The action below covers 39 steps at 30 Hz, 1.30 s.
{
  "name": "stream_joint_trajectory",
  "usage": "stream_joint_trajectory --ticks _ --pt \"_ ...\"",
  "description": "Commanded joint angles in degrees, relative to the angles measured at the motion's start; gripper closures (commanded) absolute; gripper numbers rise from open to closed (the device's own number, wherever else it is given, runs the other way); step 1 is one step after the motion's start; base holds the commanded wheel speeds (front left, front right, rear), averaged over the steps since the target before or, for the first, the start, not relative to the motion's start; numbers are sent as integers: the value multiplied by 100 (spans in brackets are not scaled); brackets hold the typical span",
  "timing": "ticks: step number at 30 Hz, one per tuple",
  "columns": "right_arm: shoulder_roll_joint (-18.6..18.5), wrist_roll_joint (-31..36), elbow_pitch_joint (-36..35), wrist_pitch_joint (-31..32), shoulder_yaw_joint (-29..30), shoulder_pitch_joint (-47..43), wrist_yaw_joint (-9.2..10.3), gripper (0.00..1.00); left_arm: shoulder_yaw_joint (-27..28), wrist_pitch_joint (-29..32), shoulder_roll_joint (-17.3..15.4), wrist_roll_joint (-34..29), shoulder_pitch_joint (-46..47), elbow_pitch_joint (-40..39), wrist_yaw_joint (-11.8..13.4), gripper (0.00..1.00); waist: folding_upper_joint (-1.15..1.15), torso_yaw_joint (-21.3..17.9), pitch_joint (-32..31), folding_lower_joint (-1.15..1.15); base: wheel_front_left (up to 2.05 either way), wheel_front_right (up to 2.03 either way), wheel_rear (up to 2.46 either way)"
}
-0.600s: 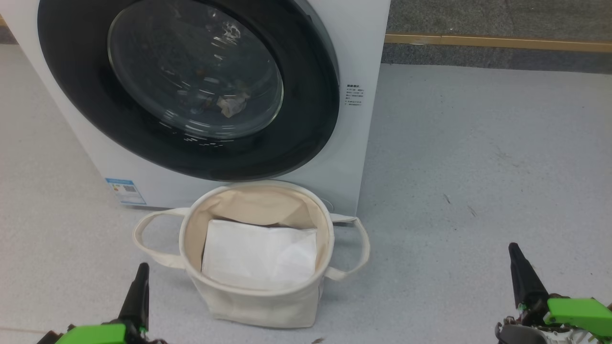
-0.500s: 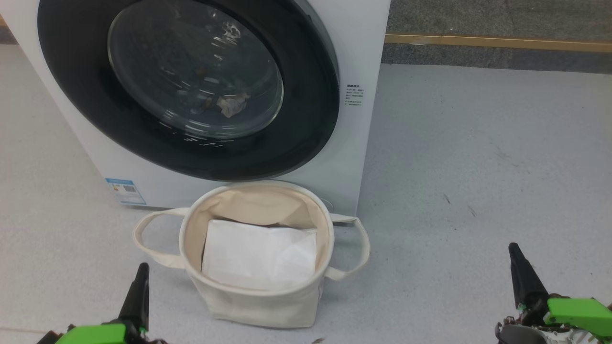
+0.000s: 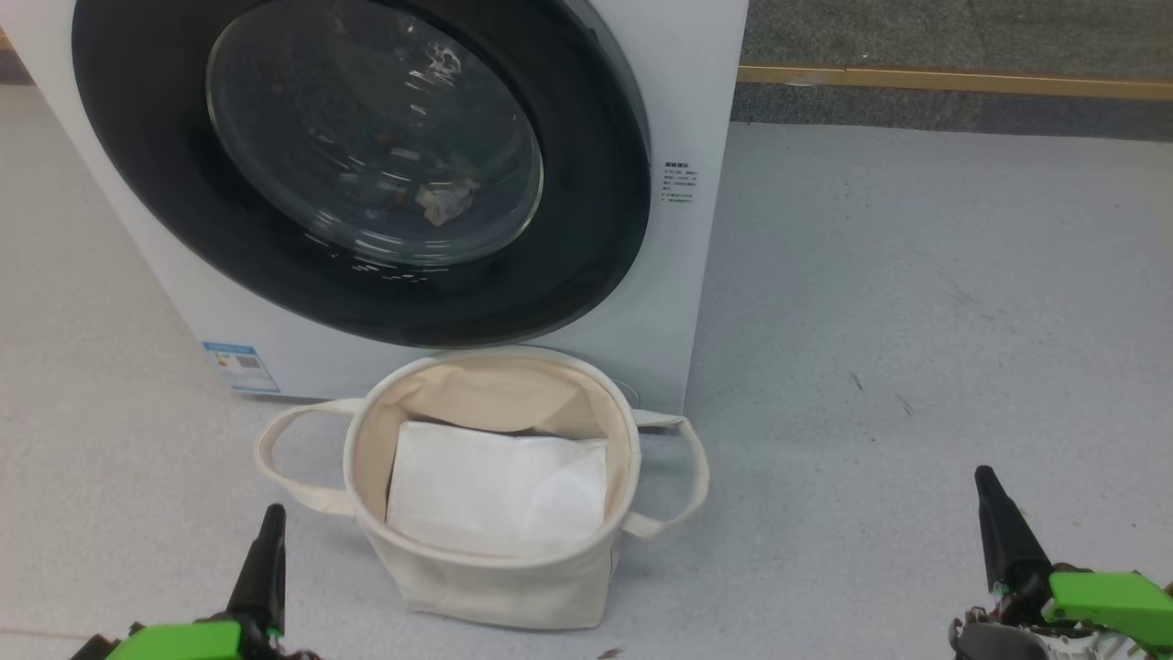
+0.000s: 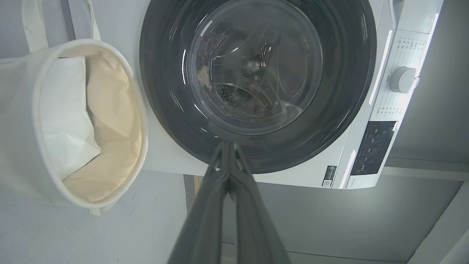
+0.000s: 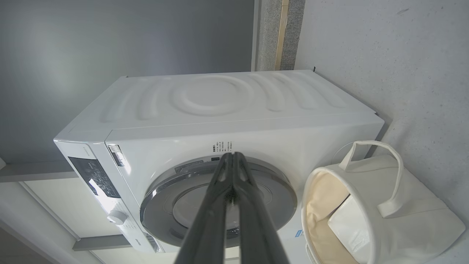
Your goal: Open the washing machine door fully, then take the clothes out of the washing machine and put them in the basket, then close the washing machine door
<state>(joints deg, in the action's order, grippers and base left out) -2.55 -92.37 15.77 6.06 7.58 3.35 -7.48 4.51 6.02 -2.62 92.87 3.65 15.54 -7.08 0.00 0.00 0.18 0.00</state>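
Left gripper, right gripper: either side of basket, both pinched together, empty. Washing machine door: closed, just behind basket. Hazard: swinging door may clip basket rim, tipping it.

basket — before washing machine | sheet in basket (clothes behind door)

The basket stands before the washing machine.
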Motion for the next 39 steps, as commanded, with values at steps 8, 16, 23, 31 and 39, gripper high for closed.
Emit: stream_joint_trajectory --ticks 8,16,23,31,39 --pt "-36 22 -175 44 -104 284 -1 100 194 42 -35 -65 253 -151 -41 100 0 0 0 0 0 0 0" --pt "-35 22 -175 44 -103 284 -1 100 196 43 -34 -67 253 -150 -41 100 0 0 0 0 0 0 0" --pt "-35 23 -175 45 -103 284 -1 100 197 44 -33 -68 253 -150 -41 100 0 0 0 0 0 0 0" --pt "-35 23 -175 45 -102 284 -1 100 199 45 -32 -69 253 -150 -41 100 0 0 0 0 0 0 0" --pt "-34 24 -175 46 -102 284 -1 100 200 46 -31 -70 254 -150 -41 100 0 0 0 0 0 0 0"
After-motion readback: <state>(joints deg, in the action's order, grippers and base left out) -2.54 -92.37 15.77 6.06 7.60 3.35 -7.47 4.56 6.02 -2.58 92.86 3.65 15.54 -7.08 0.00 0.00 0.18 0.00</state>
